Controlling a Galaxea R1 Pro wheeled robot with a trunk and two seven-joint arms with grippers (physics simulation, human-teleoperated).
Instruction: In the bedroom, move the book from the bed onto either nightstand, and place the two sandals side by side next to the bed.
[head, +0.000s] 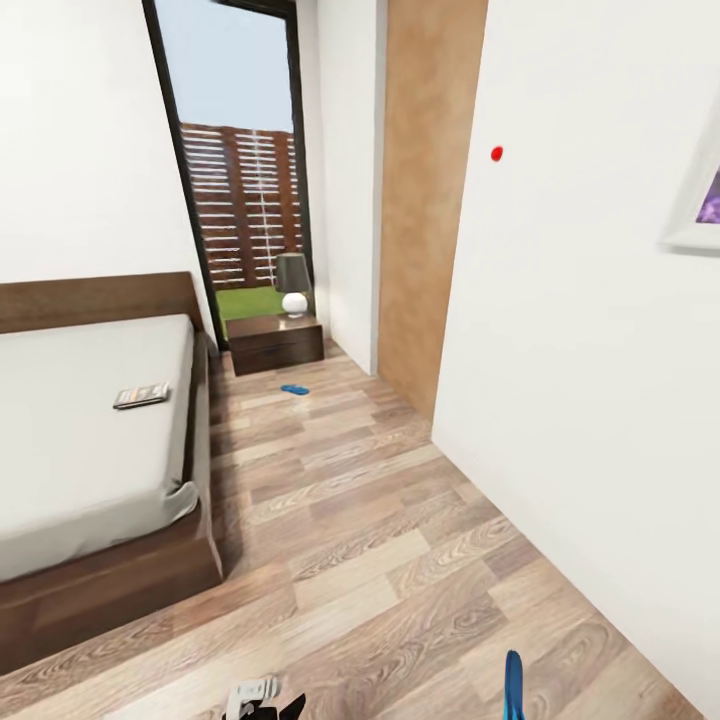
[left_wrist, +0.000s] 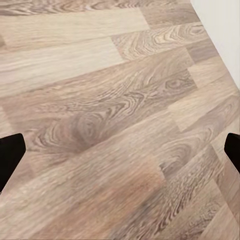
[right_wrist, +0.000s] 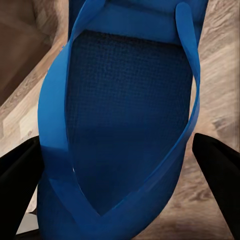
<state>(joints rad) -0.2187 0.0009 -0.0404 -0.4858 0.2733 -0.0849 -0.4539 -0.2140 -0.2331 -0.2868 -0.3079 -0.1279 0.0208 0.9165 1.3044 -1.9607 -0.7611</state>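
- Right gripper (right_wrist: 120, 165): one sandal (right_wrist: 125, 115) is held between the dark fingers (right_wrist: 217, 165), sole facing the wrist camera, straps across it. In the head view the same sandal (head: 513, 683) is seen edge-on at the bottom edge, long axis roughly upright.
- Left gripper (left_wrist: 120, 150): fingers spread wide, nothing between them, only floor planks (left_wrist: 100, 100) below. Its body is seen at the bottom edge of the head view (head: 255, 697).
- Second sandal (head: 295, 389): flat on the floor, far ahead, just in front of the nightstand (head: 277, 343) and off the bed's (head: 90, 430) head-end corner. Long axis is judged roughly across the view; too small to be sure.
- Key relation: the held sandal is well apart from its mate, which lies ahead and left of the right gripper, down the aisle between bed side and wall (head: 580, 350).
- Book (head: 141, 396): on the mattress near the aisle-side edge, toward the headboard, not yet moved.
- Lamp (head: 293, 284) is seen on the nightstand top; free space beside it cannot be judged.
- Next move, as judged: a drive forward along the bed side is needed before the held sandal is set parallel beside its mate.
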